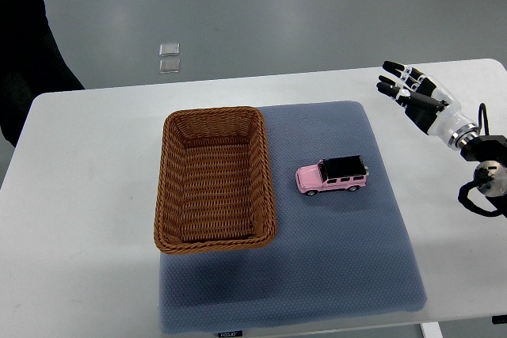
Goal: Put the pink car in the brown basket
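— Car (pixel 333 175) first: where does it sit?

— On the blue mat (pixel 341 275), on its wheels, lying crosswise, just right of the basket (pixel 215 180) but not touching it. It is pink with a black roof.

— And the basket?

— Brown wicker, empty, standing on the far left part of the mat. Its open top and nearness to the car look meant to keep the carry short.

— What is the right hand (pixel 417 94) doing?

— It comes in from the right edge and hovers over the table's far right corner, well apart from the car. Fingers are stretched out and slightly spread; it holds nothing.

— So the task stands where?

— Unstarted, I would judge. The hand must reach left and down, then close across the car's narrow body.

— Left arm?

— Not visible. A dark shape, perhaps a person's clothing, shows at the upper left edge.
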Robot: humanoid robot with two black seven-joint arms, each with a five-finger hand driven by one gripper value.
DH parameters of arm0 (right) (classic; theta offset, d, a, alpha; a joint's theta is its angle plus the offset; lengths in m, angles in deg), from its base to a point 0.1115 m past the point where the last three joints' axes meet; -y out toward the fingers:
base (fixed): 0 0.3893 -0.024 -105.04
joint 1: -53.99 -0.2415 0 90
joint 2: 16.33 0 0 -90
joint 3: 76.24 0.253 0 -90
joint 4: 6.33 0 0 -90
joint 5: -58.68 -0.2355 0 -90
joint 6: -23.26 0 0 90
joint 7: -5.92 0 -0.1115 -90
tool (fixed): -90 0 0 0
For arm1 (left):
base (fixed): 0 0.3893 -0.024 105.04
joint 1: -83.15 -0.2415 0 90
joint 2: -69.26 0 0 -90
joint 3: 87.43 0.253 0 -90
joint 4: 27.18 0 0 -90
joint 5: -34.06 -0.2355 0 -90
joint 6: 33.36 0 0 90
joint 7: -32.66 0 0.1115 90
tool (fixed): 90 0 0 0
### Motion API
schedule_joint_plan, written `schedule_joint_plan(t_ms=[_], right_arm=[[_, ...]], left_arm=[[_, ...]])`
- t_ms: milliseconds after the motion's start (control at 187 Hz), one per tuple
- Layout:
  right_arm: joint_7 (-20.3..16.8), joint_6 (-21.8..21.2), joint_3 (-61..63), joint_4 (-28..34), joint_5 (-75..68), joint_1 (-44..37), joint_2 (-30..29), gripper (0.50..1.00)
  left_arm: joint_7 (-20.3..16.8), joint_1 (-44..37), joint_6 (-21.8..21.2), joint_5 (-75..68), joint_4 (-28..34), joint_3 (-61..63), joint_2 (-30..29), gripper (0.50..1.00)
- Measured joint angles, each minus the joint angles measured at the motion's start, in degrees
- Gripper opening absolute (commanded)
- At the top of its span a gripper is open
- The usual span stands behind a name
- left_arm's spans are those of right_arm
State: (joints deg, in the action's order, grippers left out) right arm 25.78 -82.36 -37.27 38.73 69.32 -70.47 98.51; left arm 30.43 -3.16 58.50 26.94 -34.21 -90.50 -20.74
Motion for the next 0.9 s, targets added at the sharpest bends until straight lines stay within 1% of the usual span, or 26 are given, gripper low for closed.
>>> schedule_joint_plan(t_ms=[529, 898], right_arm=[[0.00, -1.21, -0.31, 0.45, 0.68, -0.51, 0.35, 0.917], [0.05, -3.93, -0.24, 1.31, 7.19, -1.06, 1.03, 0.917]], left_arm=[[0.03, 0.00, -0.18, 0.00, -0.15, -0.24, 0.00, 1.000], [-0.03, -0.30, -0.13, 0.00, -0.17, -0.44, 0.00, 1.000]])
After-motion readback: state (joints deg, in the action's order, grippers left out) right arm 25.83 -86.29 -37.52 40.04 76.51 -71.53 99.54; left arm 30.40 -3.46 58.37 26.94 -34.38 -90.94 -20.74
